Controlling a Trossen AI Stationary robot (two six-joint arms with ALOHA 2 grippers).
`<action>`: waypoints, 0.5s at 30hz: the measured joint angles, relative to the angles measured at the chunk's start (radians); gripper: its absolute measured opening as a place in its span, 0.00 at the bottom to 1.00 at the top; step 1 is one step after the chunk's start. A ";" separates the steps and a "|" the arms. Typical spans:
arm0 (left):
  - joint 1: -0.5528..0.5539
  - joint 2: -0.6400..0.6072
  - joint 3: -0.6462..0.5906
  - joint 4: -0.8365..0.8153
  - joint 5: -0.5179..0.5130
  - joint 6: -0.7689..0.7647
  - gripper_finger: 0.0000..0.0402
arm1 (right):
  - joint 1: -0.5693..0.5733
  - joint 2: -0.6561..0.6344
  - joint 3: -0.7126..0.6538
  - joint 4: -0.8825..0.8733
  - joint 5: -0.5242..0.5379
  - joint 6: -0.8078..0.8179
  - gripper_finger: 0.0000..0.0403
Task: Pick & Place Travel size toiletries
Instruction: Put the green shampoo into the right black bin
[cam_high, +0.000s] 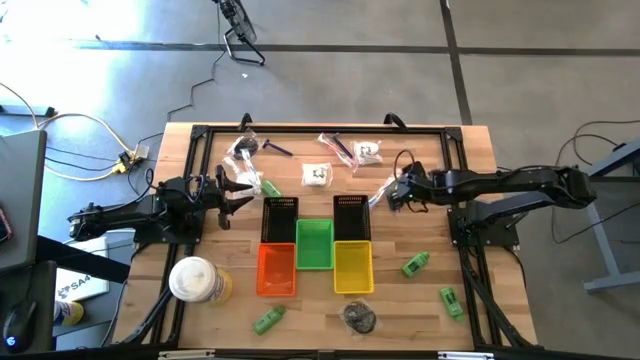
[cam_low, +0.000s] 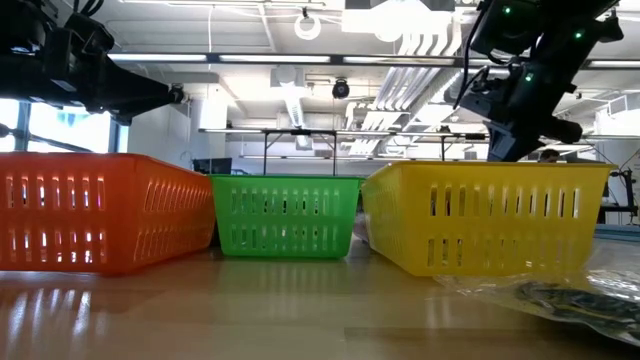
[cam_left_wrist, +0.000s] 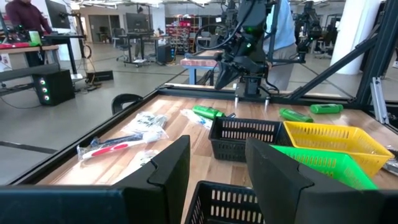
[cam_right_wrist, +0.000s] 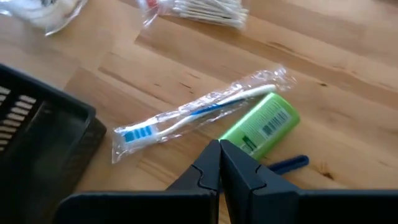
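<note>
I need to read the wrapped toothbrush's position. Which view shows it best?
The right wrist view: the wrapped toothbrush lies full length against a green tube, just ahead of the shut right claw. The high view shows a sliver; the low view, nothing.

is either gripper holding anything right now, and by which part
Nothing is held. The left gripper is open and empty over the table, left of a black basket; the right gripper is shut with nothing between its fingers, above the wrapped toothbrush and green tube.
</note>
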 joint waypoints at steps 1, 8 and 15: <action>0.000 0.000 0.000 0.000 -0.003 0.010 0.38 | 0.000 0.000 0.000 0.014 -0.001 -0.019 0.01; 0.000 0.000 0.000 0.001 -0.005 0.015 0.38 | -0.001 0.001 0.000 0.037 0.002 -0.022 0.01; 0.000 0.000 0.000 0.001 -0.005 0.015 0.38 | -0.001 0.038 0.000 0.029 0.002 -0.012 0.01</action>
